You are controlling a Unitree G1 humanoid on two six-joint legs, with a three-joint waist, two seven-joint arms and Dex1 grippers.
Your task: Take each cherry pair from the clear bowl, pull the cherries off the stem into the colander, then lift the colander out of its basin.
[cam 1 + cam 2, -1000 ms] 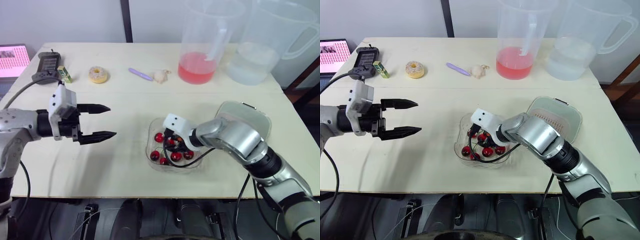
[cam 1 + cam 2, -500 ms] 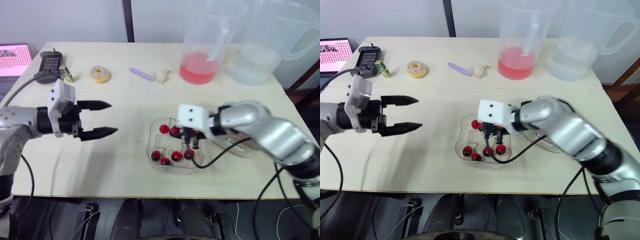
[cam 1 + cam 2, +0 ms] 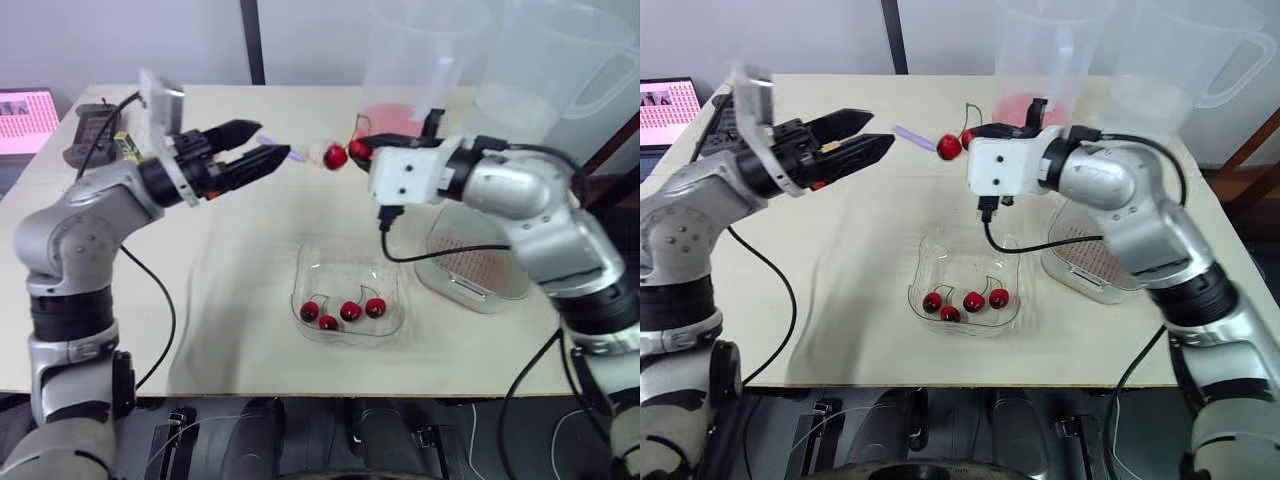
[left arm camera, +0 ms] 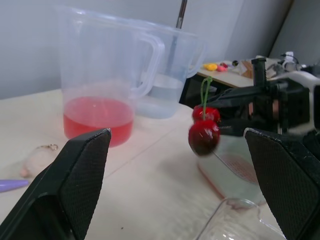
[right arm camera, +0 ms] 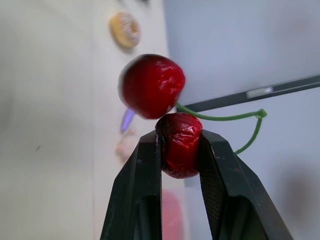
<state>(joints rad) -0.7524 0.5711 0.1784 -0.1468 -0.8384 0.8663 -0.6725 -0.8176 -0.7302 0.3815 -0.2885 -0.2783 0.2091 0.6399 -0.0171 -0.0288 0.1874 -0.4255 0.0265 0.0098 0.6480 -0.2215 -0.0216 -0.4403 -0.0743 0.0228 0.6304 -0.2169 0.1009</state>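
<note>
My right gripper is shut on one cherry of a red cherry pair, held in the air well above the table; the second cherry hangs free on the shared green stem. Facing it from the left at about the same height is my left gripper, open, its tips a short gap from the pair. The clear bowl sits on the table below, holding several cherries. To its right is the perforated colander inside its clear basin.
At the back of the table stand a pitcher with red liquid and a pitcher with water. A purple object and a small pale thing lie behind the grippers. A black handset and a pink screen are at the far left.
My right gripper rose out of the bowl with a cherry pair and now holds it high. My left arm swung up and right toward the pair, still open.
</note>
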